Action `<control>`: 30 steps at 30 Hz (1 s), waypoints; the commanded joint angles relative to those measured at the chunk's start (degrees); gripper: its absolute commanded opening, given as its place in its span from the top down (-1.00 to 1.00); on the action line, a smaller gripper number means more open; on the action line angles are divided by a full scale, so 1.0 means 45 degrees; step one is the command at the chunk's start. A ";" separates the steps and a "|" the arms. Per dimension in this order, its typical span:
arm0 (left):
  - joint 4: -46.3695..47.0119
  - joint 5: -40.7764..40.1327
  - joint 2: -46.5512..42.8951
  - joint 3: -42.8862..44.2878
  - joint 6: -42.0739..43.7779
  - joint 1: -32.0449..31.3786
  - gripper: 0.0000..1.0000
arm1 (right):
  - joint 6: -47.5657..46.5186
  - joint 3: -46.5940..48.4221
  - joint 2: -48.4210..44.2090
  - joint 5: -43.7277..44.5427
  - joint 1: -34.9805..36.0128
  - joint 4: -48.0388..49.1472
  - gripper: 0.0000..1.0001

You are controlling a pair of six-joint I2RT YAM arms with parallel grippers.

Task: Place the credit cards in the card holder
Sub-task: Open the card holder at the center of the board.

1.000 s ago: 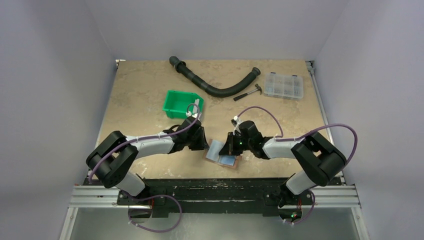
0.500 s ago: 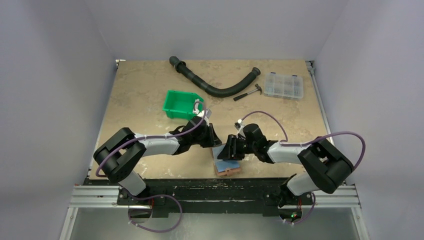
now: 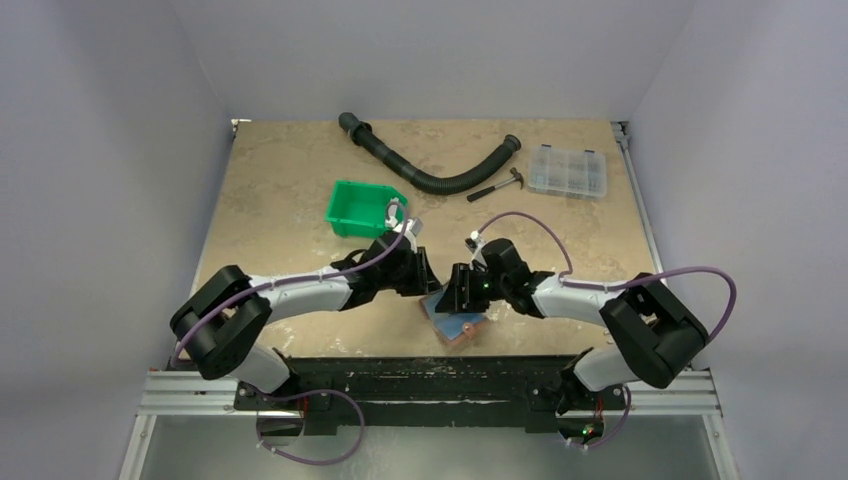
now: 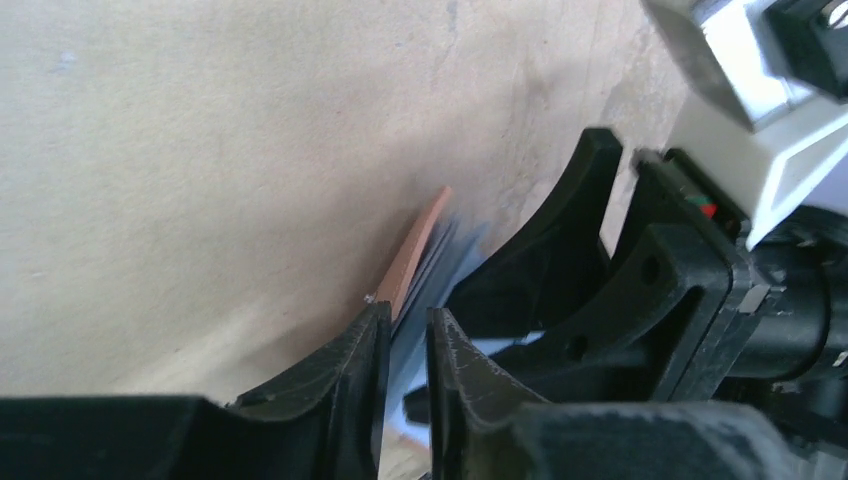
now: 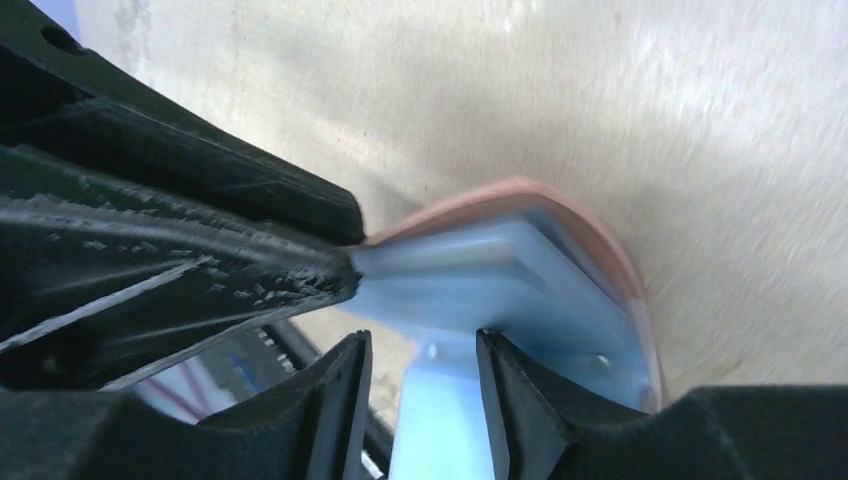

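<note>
Since half a second ago, both arms had closed in; my left gripper [image 4: 405, 335] pinched the card holder [image 3: 458, 327] edge steady, while my right gripper [image 5: 420, 365] was closing on the blue card [image 5: 440, 420] for inserting.

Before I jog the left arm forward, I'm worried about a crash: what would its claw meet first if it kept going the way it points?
Probably the right claw, right ahead and very close in the left wrist view. The wallet edge lies just beside that line; depth is hard to judge.
</note>
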 commanded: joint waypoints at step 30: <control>0.3231 0.3104 -0.0595 -0.2544 -0.1204 0.1289 0.85 | -0.5237 0.2257 0.0333 0.1979 0.0919 -0.1093 0.85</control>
